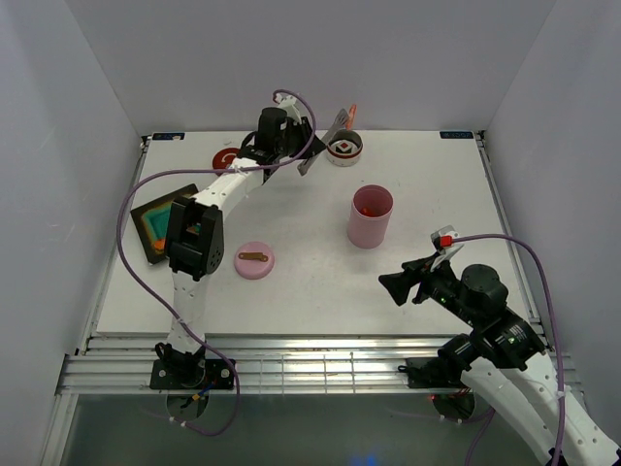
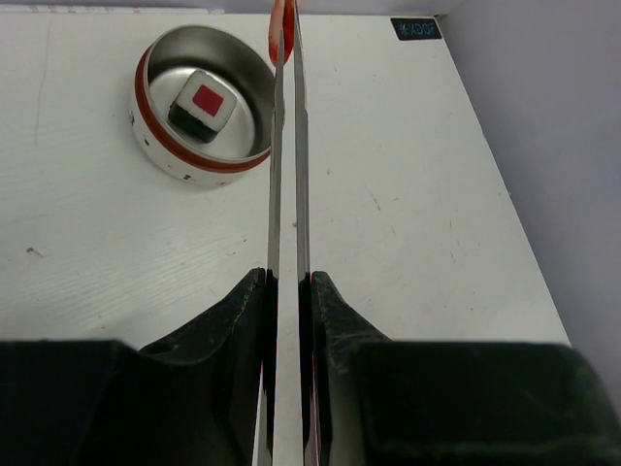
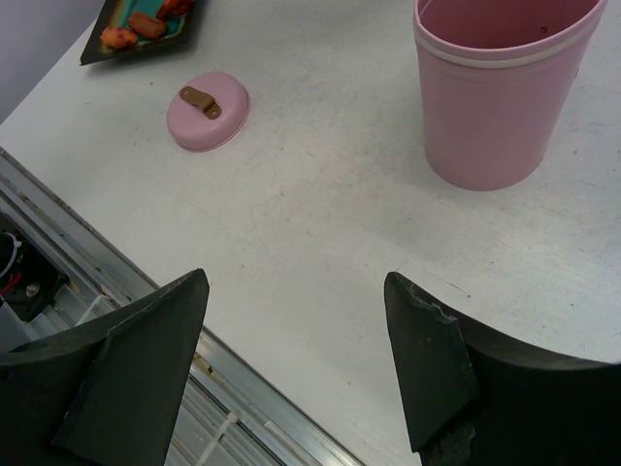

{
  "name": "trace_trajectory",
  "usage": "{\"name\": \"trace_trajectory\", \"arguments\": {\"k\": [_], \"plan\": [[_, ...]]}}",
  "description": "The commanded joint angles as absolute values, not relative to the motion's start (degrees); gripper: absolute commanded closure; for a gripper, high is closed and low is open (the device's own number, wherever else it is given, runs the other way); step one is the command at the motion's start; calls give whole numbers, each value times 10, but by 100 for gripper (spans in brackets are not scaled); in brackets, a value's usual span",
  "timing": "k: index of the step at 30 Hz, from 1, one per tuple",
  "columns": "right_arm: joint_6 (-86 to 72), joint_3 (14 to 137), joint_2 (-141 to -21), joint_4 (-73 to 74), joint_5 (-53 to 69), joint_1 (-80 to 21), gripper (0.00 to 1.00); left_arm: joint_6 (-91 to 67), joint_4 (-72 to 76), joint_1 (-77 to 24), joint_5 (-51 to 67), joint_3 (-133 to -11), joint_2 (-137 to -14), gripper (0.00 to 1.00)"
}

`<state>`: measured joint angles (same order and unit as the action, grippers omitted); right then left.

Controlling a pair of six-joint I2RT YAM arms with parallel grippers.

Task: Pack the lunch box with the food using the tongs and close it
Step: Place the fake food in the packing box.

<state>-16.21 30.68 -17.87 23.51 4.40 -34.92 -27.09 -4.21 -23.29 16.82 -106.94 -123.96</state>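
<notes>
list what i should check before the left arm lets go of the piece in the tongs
1. Left gripper shut on the tongs: ok.
2. Orange piece pinched at the tong tips: ok.
3. Tips right over the round tin: cannot tell; they show near its rim in the left wrist view.
4. Free room in the tin beside the white square piece: ok.
5. Right gripper open, holding nothing, apart from the pink cup: ok.
</notes>
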Motion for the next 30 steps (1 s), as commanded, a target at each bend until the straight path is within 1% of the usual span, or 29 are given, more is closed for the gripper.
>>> {"name": "trace_trajectory", "arguments": {"k": [1, 12, 20, 26, 29, 30], "plan": [[-166, 321, -185, 220, 34, -352, 21, -279, -28, -232, 189, -1090, -1248, 98], [-164, 321, -193, 217, 37, -352, 21, -271, -28, -231, 187, -1077, -1274, 95], [-162, 322, -200, 217, 38, -352, 21, -277, -29, -229, 195, -1082, -1299, 89], [-163, 318, -196, 215, 37, -352, 21, -291, -31, -226, 221, -1098, -1318, 89], [-163, 317, -197, 213, 38, -352, 21, -293, -30, -225, 220, -1100, -1322, 85], [-162, 317, -197, 213, 38, -352, 21, -293, -32, -224, 220, -1100, -1324, 83]]}}
